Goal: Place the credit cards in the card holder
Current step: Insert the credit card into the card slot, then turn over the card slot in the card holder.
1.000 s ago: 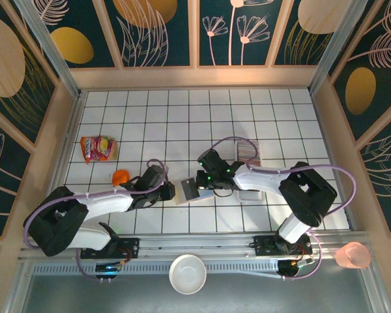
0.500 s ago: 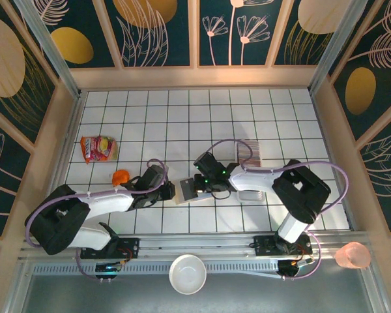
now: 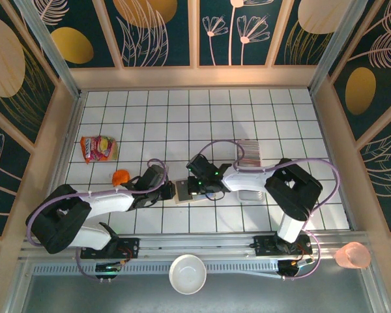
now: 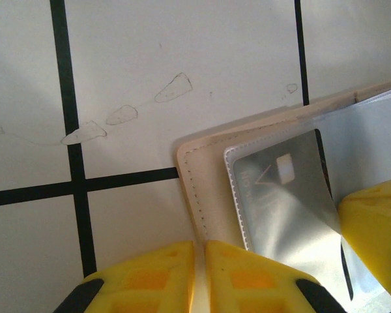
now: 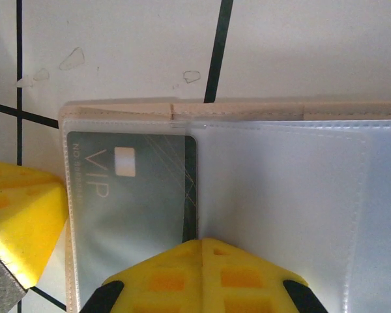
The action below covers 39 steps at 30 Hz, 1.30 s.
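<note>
The left gripper (image 4: pixel 195 261) has its 2 fingers slightly open at the edge of the tan card holder (image 4: pixel 197 189), which lies open on the tiled table (image 3: pixel 137 117) mid-front, while the right gripper (image 5: pixel 202 261), fingers closed together, has slid left since a second ago onto the clear sleeve holding 1 grey VIP card (image 5: pixel 137 195), the credit cards (image 3: pixel 249 152) still rowed behind.

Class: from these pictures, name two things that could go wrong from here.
1. The left gripper, slightly open, sits only at the card holder edge, so the holder may slide or swing if pushed.
2. The right gripper works close beside it over the VIP card, so their fingers might collide.
</note>
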Motion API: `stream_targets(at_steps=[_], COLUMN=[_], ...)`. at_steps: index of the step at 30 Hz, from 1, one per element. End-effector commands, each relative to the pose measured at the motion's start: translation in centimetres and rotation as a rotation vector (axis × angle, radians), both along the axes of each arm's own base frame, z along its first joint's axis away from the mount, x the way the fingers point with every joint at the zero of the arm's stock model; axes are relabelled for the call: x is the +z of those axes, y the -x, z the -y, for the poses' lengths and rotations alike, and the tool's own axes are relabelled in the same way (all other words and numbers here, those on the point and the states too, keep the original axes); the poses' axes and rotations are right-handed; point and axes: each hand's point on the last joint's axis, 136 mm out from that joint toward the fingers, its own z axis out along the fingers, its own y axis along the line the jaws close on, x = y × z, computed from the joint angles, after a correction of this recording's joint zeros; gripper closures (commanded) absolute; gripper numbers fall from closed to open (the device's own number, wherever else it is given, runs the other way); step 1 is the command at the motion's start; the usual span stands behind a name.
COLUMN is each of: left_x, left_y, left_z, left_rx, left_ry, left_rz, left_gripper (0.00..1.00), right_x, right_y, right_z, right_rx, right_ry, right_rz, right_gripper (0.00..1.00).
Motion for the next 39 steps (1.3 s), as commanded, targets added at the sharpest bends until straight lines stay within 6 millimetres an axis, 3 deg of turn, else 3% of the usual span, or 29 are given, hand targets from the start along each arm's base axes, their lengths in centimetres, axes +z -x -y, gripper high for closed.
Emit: stream_targets(at_steps=[1,3,8,15,27,39], left_x=[-1.9,-1.7,-0.6,1.9,3.3,2.5], left_y=[1.3,1.1,0.7,0.2,0.4,0.4], left_z=[-0.6,-0.9,-1.4,-1.4,1.5,1.7], left_rx=[-0.010,0.003,0.021,0.043,-0.038,-0.050], left_ry=[-0.026,-0.034,-0.052,-0.009,0.115,0.107], left_rz=[-0.056,-0.043,-0.011,0.045,0.030,0.009], left_gripper=[0.87,0.87,0.83,0.71,0.77,0.78], right_x=[1.4,2.4,4.7,2.6,0.9,-0.1], right_y=[0.1,-0.2,-0.4,1.7,1.8,2.3], right_z=[-0.6,0.3,3.4,6.5,6.1,5.7], right_rx=[0.017,-0.013,-0.100,-0.154,-0.154,-0.137], right_ry=[-0.002,0.002,0.019,0.060,0.006,-0.011], right_rz=[0.053,0.092,0.162,0.091,0.036,-0.003], right_gripper=[1.00,1.00,0.75,0.71,0.67,0.67])
